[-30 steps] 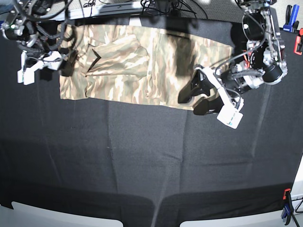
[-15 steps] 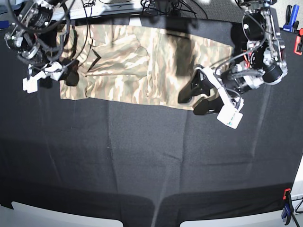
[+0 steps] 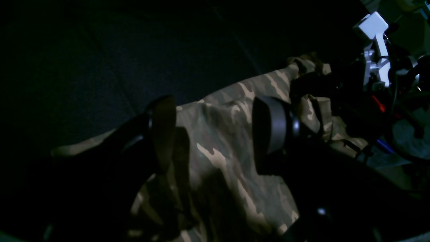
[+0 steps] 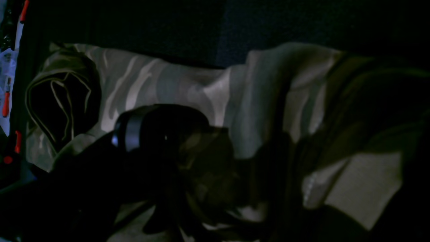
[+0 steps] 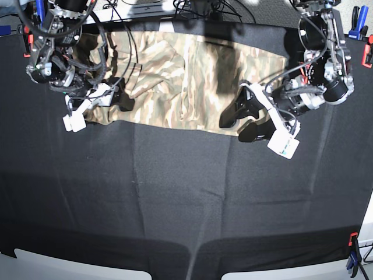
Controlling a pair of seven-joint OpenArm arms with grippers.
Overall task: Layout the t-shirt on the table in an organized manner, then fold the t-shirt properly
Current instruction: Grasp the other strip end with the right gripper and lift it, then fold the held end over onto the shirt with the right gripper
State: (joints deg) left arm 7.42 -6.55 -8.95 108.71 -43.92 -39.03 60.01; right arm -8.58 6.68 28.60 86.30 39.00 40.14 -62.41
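T-shirt (image 5: 186,81) cloth in tan and brown camouflage lies spread in a long strip at the far side of the black table (image 5: 186,198). Its left end is bunched and wrinkled, with paler inside showing. The right gripper (image 5: 108,99) sits on that bunched end, jaws wide. The left gripper (image 5: 242,119) sits over the right end, jaws apart, holding nothing.

Left arm: reaching in from the far right side in the base view, wrist bent inward.
Left gripper (image 5: 239,119): jaws spread apart, nothing between the pads (image 3: 268,129).
Right arm: coming from the far left corner, angled inward.
Right gripper (image 5: 111,100): jaws wide apart; whether anything sits between them cannot be told.
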